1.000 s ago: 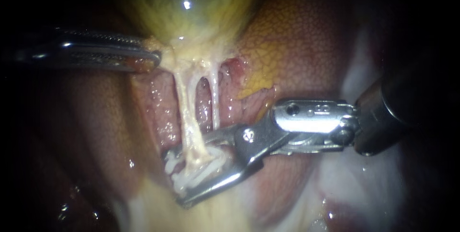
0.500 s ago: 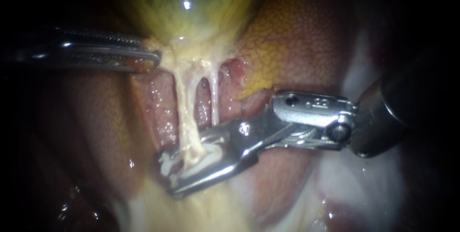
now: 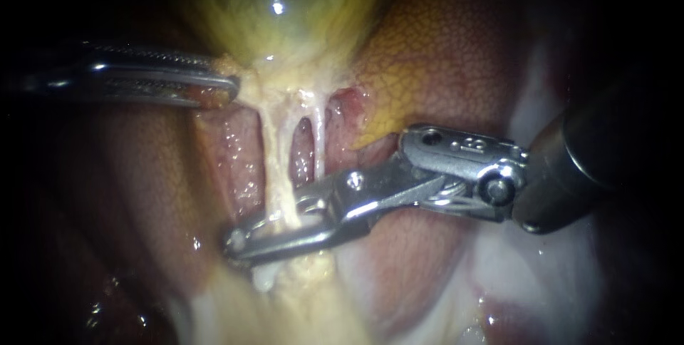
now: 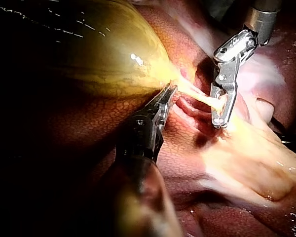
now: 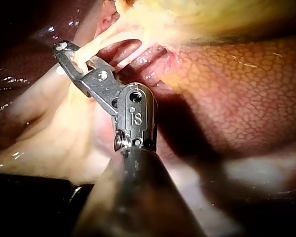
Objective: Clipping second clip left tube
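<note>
Though they almost touch, right instrument [image 3: 236,241] jaws clamp left tube [image 3: 278,167].

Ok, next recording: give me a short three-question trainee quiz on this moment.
1. Multiple choice: the right instrument has its jaws closed around which structure? A) the liver B) the left tube C) the right tube
2. True or false: the left instrument hangs clear of all tissue with its jaws open.
3. Fill in: the left tube joins the yellow-green ____ above it.

Key: 1 B. 2 False: its jaws grip the neck of the gallbladder. 3 gallbladder.
</note>
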`<state>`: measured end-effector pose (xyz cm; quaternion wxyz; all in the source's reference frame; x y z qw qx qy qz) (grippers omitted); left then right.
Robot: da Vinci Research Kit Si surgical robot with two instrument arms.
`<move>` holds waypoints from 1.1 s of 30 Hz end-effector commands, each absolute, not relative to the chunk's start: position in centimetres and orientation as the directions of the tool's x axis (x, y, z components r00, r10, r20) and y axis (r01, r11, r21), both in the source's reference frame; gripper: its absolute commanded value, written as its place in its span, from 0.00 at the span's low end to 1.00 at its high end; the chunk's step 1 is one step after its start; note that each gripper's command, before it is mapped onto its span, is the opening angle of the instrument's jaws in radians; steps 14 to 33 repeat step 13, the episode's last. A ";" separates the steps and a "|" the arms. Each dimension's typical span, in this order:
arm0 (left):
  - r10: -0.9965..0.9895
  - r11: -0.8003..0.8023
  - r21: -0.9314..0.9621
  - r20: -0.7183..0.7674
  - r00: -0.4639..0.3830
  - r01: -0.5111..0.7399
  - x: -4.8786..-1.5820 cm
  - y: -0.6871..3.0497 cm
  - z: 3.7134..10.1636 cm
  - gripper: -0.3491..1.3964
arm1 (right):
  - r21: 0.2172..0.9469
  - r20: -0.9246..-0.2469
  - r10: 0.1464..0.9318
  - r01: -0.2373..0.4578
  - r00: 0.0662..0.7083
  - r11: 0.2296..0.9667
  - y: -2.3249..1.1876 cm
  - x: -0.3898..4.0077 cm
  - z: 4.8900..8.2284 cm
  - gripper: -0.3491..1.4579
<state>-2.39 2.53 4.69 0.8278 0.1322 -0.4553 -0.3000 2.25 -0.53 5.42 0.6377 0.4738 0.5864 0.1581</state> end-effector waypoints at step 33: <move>-0.617 0.785 0.492 0.675 0.405 0.376 -2.38 2.53 4.69 0.00 | 0.789 -0.599 0.755 0.358 0.267 0.499 -0.52 2.24 5.44 0.00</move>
